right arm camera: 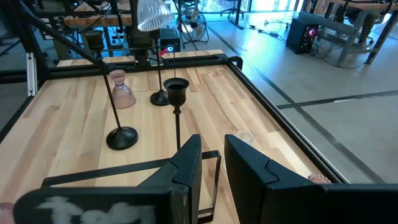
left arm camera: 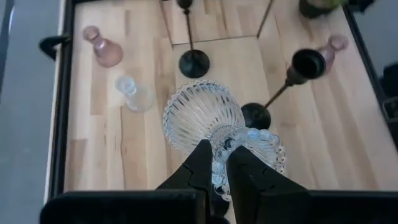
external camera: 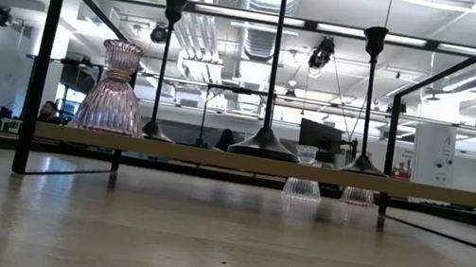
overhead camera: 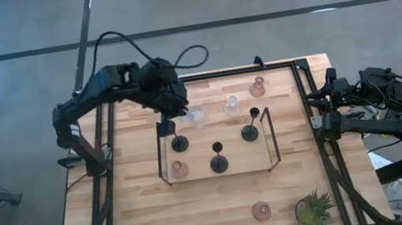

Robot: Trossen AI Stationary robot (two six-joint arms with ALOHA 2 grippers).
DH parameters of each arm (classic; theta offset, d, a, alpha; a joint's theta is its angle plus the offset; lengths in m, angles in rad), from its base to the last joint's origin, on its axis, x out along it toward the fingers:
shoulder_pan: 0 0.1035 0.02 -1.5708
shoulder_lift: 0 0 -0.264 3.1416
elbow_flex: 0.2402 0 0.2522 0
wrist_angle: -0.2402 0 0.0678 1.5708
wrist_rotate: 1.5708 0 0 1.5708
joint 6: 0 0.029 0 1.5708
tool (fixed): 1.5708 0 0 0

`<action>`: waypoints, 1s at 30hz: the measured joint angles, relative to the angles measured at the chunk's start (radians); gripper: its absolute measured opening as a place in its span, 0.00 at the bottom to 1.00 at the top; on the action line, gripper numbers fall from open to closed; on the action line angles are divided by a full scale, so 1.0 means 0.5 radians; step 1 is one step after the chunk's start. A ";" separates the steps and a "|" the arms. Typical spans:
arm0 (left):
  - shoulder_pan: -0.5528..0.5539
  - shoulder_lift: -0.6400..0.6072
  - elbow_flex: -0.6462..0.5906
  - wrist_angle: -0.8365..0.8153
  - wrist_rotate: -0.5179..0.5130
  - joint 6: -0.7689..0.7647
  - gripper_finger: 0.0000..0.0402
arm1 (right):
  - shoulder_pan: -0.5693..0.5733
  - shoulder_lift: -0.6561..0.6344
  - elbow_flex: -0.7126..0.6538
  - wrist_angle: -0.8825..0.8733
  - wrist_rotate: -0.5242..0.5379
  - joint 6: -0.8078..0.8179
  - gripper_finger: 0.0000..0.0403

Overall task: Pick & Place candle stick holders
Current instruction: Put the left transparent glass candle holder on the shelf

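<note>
My left gripper (left arm camera: 217, 149) is shut on a clear ribbed glass candle stick holder (left arm camera: 202, 112) and holds it in the air over the far left corner of a black-framed wooden rack (overhead camera: 273, 138). The holder also shows in the high view (overhead camera: 196, 115). On the rack stand three black holders (overhead camera: 180, 143) (overhead camera: 219, 162) (overhead camera: 250, 131) and a pink glass one (overhead camera: 180, 169), each on its base. My right gripper (right arm camera: 212, 146) is open and empty at the table's right edge (overhead camera: 320, 110). My left gripper pinches the clear holder's beaded rim between its two fingers (left arm camera: 202, 163), at the end opposite the flared ribbed bell. The holder is lifted clear and lies tilted, with its bell pointing away from the fingers.
A clear glass holder (overhead camera: 232, 106) and a pink one (overhead camera: 258, 86) stand on the table beyond the rack. Another pink holder (overhead camera: 260, 210) and a small green potted plant (overhead camera: 314, 209) stand near the front right. A black rail frames the table.
</note>
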 joint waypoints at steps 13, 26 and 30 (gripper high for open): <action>-0.084 0.153 -0.003 -0.105 -0.001 0.473 0.08 | 0.000 0.000 0.000 0.000 0.000 0.000 0.16; -0.113 0.318 -0.010 -0.200 -0.002 0.615 0.08 | -0.001 -0.001 0.000 0.000 0.000 0.000 0.16; -0.120 0.375 -0.010 -0.209 -0.016 0.610 0.08 | 0.000 0.000 0.000 0.000 0.000 0.000 0.16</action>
